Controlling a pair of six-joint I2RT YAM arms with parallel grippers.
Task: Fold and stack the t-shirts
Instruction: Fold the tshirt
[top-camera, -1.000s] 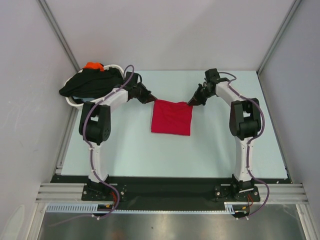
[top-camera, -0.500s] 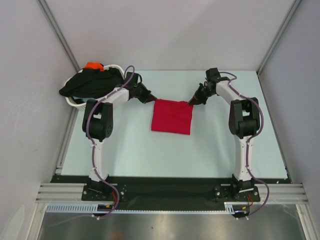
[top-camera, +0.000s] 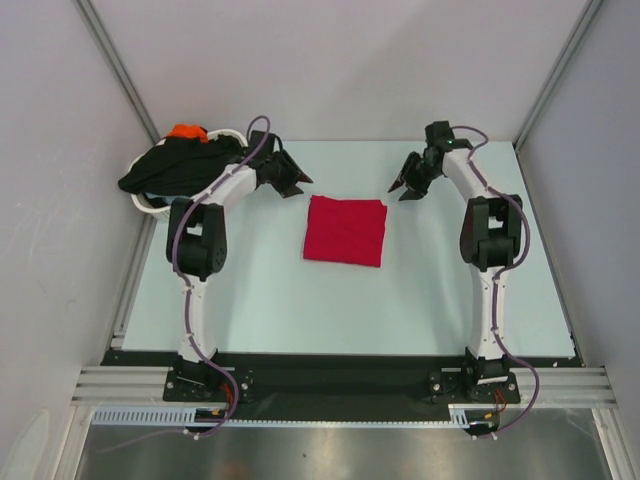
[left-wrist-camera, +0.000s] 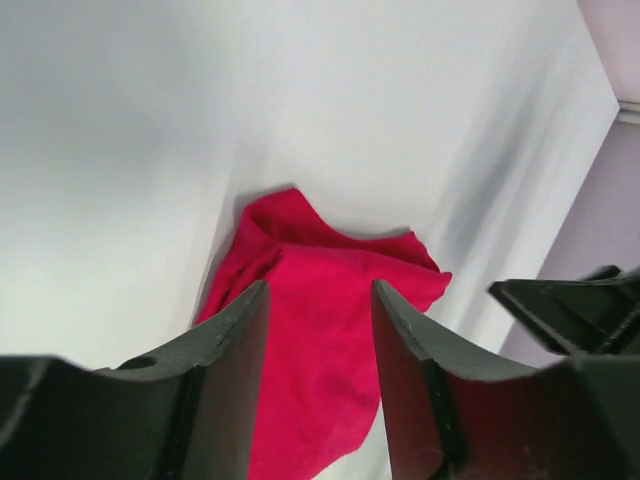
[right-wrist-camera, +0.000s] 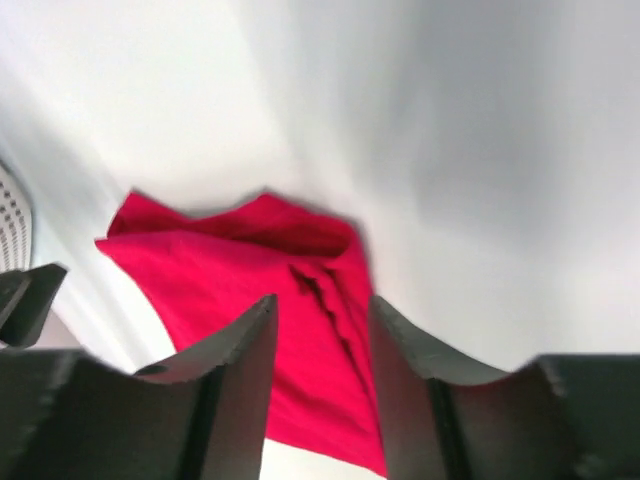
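T-shirts are noted in two places on the pale table (top-camera: 250, 300). At the table's 10 o'clock corner a white basket (top-camera: 138, 201) is set. A black t-shirt (top-camera: 180, 166) is draped over it and spills past its rim, and an orange t-shirt (top-camera: 186, 131) is seen at the 12 o'clock side of that heap.

The red t-shirt (top-camera: 345, 231) is laid flat near the table's middle, folded into a compact, roughly square packet, well apart from the basket. In the wrist views its far edge (left-wrist-camera: 320, 340) (right-wrist-camera: 250, 290) is seen rumpled and slightly raised. Motion blur in the right wrist view makes the fold lines hard to read, so how neatly the layers are aligned is left unrecorded.

The left gripper (top-camera: 292, 182) is held at about 10 o'clock of the red packet, clear of the cloth. Its jaws are spread and nothing is gripped (left-wrist-camera: 320, 288). The right gripper (top-camera: 407, 188) is held at about 2 o'clock of the packet, likewise apart from it. Its jaws are spread and empty (right-wrist-camera: 322, 300). Red cloth is seen through both gaps, beyond the fingers.
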